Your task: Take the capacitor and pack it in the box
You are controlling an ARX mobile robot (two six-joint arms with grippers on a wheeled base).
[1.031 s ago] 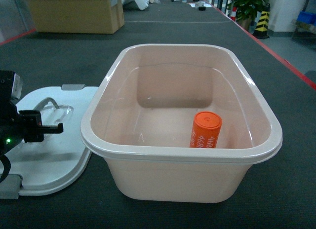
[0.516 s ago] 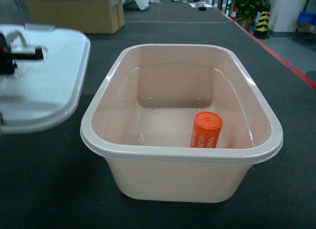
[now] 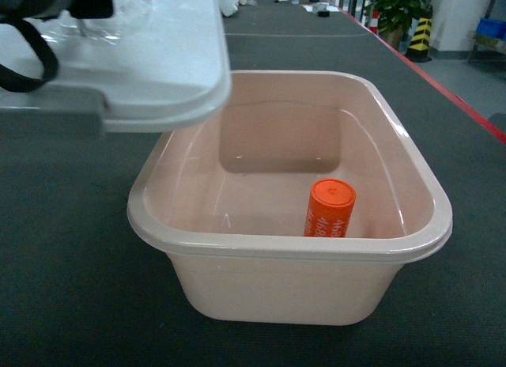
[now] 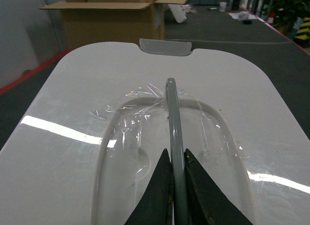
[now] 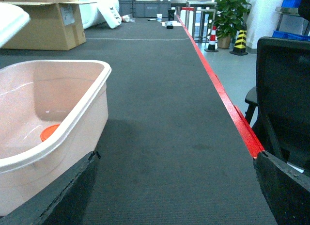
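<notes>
We see our left gripper [image 4: 175, 174] closed on the lid [image 3: 150, 58] handle, above the dark carpet [image 3: 71, 256], cardboard carton [image 5: 46, 24] at upper left.

One box [image 3: 289, 280], one lid [image 3: 150, 58], one orange capacitor [image 3: 330, 209], seemingly one cardboard carton [image 5: 46, 24].

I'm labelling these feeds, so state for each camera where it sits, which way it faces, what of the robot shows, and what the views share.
Head: on the robot, slanting down at the box holding the orange capacitor; the left arm with the lid shows top left.
Left wrist: on the left arm, looking along the left hand, shut on the lid's grey handle.
Right wrist: low beside the box, facing along the table; open right hand at the bottom corners.
Shared: head and right wrist both show box and capacitor.
</notes>
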